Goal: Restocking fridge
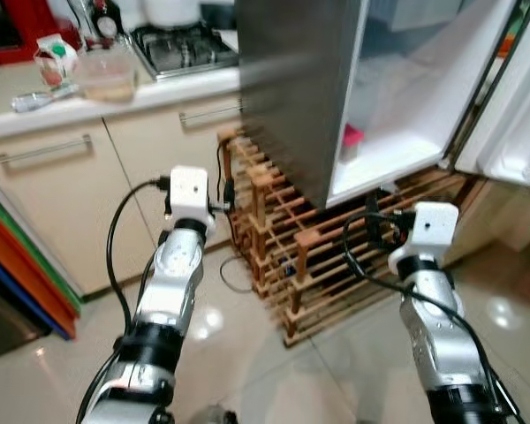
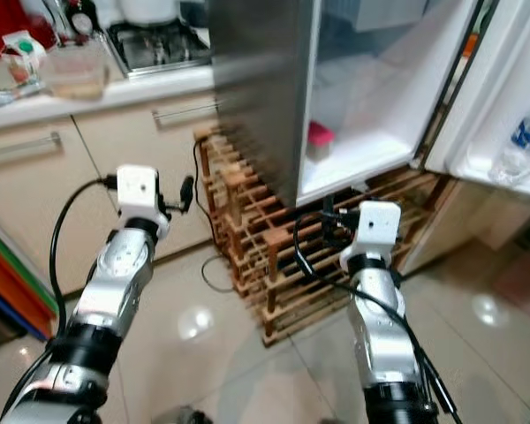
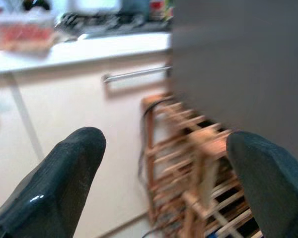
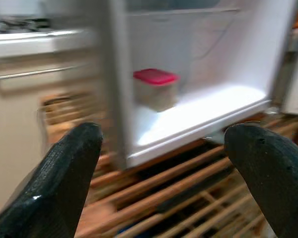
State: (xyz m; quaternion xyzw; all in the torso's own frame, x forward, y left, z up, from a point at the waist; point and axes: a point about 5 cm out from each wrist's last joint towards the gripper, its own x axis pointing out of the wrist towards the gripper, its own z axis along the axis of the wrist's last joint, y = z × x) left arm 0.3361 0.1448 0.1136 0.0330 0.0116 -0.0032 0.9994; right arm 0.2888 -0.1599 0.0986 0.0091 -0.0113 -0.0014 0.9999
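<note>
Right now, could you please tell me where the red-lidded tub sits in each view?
Left eye: tub on the fridge floor, upper right of centre.
Right eye: tub, just above centre.
Left wrist: not in it.
Right wrist: tub, centre.
Shared landmark: wooden rack under the fridge.

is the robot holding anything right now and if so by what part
Nothing is held. The left end effector and the right end effector are both open and empty, raised before the open fridge.
</note>
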